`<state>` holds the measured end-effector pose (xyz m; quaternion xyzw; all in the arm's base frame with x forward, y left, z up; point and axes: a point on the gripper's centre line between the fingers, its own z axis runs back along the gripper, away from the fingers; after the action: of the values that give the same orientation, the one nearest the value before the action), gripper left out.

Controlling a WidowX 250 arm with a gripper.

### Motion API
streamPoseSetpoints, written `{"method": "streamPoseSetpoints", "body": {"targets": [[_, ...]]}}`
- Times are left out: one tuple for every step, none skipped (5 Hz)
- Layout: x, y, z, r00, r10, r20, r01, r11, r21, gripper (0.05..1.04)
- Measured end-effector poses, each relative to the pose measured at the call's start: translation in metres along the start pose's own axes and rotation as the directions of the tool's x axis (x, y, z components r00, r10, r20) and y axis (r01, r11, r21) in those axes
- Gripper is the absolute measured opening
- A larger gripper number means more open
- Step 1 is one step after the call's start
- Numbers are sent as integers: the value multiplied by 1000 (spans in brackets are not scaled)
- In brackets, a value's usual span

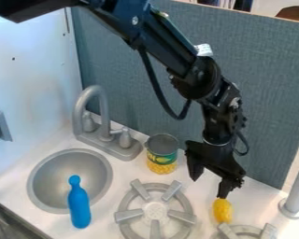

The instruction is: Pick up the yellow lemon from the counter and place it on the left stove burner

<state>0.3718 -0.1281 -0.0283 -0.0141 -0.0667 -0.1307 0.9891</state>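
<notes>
So I've got a white counter (107, 221) here with a sink (38, 189), tap (102, 135), can (162, 154), two burners (156, 211), a grey post (295, 196), blue bottle (79, 205) and some yellow thing (222, 211).

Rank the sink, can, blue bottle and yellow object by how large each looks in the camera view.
Largest to smallest:
1. Sink
2. Can and blue bottle, too close to rank: the bottle looks longer, the can wider
3. Yellow object

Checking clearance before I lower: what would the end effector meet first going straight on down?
Probably the yellow object, just under one finger of the end effector; depth is unclear, so possibly the white counter.
</notes>
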Motion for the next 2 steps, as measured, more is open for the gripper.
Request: {"method": "streamPoseSetpoints", "body": {"targets": [[-9,1,-13,999,2,-41,-2,1000,3,1004],[-5,-5,-14,996,69,-48,-71,997,-28,1004]]}}
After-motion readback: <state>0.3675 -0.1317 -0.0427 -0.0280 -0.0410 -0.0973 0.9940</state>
